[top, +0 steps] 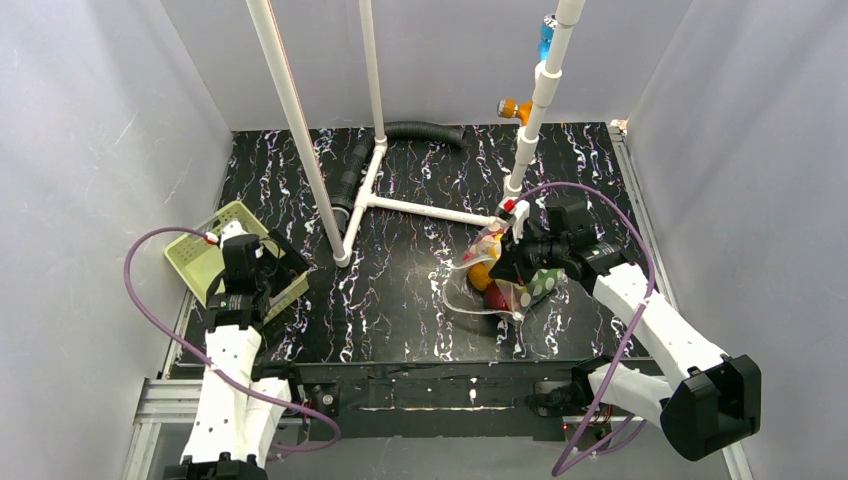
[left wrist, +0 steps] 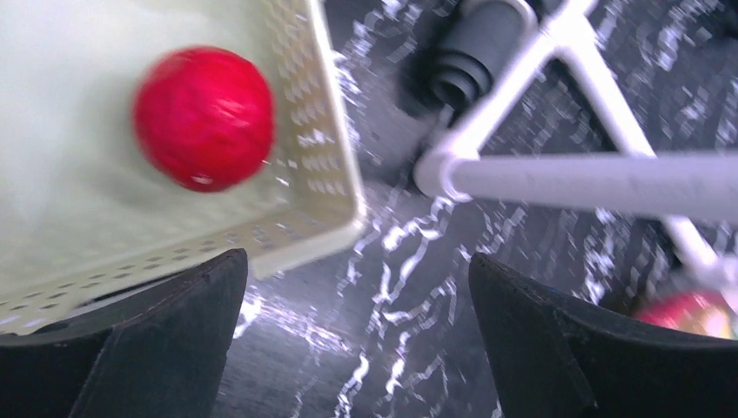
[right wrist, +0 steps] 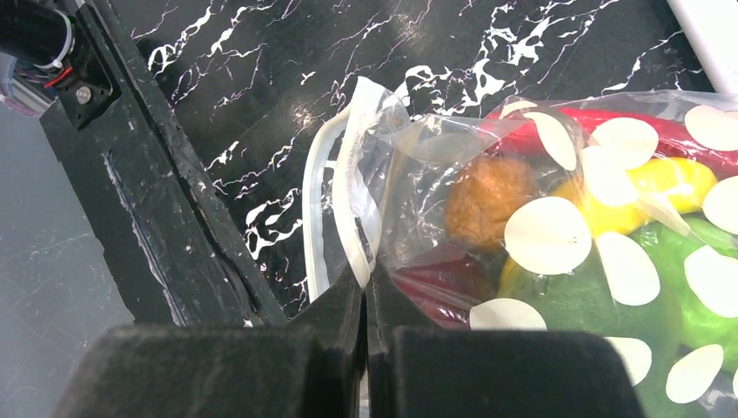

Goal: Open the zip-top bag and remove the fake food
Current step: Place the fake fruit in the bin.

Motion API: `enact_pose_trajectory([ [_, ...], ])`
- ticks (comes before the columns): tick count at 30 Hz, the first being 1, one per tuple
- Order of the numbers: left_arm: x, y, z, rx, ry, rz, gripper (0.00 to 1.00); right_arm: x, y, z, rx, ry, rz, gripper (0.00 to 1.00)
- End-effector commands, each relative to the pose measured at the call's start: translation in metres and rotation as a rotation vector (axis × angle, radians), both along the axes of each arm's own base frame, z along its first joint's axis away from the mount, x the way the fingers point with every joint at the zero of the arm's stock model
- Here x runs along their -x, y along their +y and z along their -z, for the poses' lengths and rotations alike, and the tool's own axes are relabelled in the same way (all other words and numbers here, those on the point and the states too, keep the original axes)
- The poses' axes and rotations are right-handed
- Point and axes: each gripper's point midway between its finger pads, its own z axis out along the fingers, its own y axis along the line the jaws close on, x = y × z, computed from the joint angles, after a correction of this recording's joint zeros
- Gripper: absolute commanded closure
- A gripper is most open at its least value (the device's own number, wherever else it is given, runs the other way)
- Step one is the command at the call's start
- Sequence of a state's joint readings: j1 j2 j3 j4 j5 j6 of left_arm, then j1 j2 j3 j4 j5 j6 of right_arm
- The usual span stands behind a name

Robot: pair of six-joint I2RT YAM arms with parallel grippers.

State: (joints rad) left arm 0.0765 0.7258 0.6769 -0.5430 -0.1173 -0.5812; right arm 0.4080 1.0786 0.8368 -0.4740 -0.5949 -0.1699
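status at this moment: the left gripper (left wrist: 357,340) stands wide apart and holds nothing, hanging over the near corner of the pale green basket (left wrist: 322,174) at the left edge of the table (top: 400,300). one red round fruit (left wrist: 204,117) lies inside the basket, blurred in the left wrist view. the right gripper (right wrist: 365,292) is closed flat on the mouth edge of the zip-top bag (right wrist: 557,226), pinching the clear film just beside the white zip strip. the bag rests on the table right of centre, well apart from the left gripper and across the table to its right. i judge its long axis to run roughly across the table, mouth end turned toward the left arm, though the crumpled film leaves this uncertain. the rest of the fake food (right wrist: 670,313) is inside it: a red chili (right wrist: 609,122), a yellow piece (right wrist: 674,183), a green piece (right wrist: 557,300), an orange-brown lump (right wrist: 489,200) and something dark red (right wrist: 439,279). the right arm is the nearer, reaching forward and inward with its wrist bent down over the bag. the left arm is folded short, wrist pitched down. my judgement: the next reach falls to the left arm, rightward into the mouth, which looks only partly spread
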Motion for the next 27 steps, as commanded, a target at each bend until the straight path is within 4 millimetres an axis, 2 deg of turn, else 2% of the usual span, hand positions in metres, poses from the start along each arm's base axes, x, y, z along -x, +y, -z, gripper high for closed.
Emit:
enact_pose_trajectory([
  [1, 0.005, -0.054, -0.010, 0.174, -0.080, 0.266, 0.02, 0.004, 0.001, -0.019, -0.048, -0.038, -0.041, 0.99],
  [7, 0.025, -0.104, -0.026, 0.340, -0.115, 0.534, 0.02, 0.007, 0.000, -0.021, -0.067, -0.047, -0.060, 0.99],
  [11, 0.042, -0.128, -0.037, 0.417, -0.141, 0.664, 0.02, 0.008, 0.000, -0.021, -0.070, -0.041, -0.069, 0.99],
  [15, 0.065, -0.153, -0.041, 0.426, -0.156, 0.810, 0.02, 0.013, -0.001, -0.021, -0.064, -0.047, -0.101, 0.99],
  [19, 0.082, -0.169, -0.036, 0.381, -0.148, 0.895, 0.02, 0.017, -0.004, -0.025, -0.062, -0.078, -0.128, 0.99],
  [24, 0.091, -0.193, -0.033, 0.375, -0.138, 0.993, 0.02, 0.021, -0.009, -0.029, -0.076, -0.123, -0.154, 0.99],
  [27, 0.096, -0.210, -0.037, 0.359, -0.140, 1.070, 0.02, 0.022, -0.011, -0.025, -0.083, -0.120, -0.160, 0.99],
])
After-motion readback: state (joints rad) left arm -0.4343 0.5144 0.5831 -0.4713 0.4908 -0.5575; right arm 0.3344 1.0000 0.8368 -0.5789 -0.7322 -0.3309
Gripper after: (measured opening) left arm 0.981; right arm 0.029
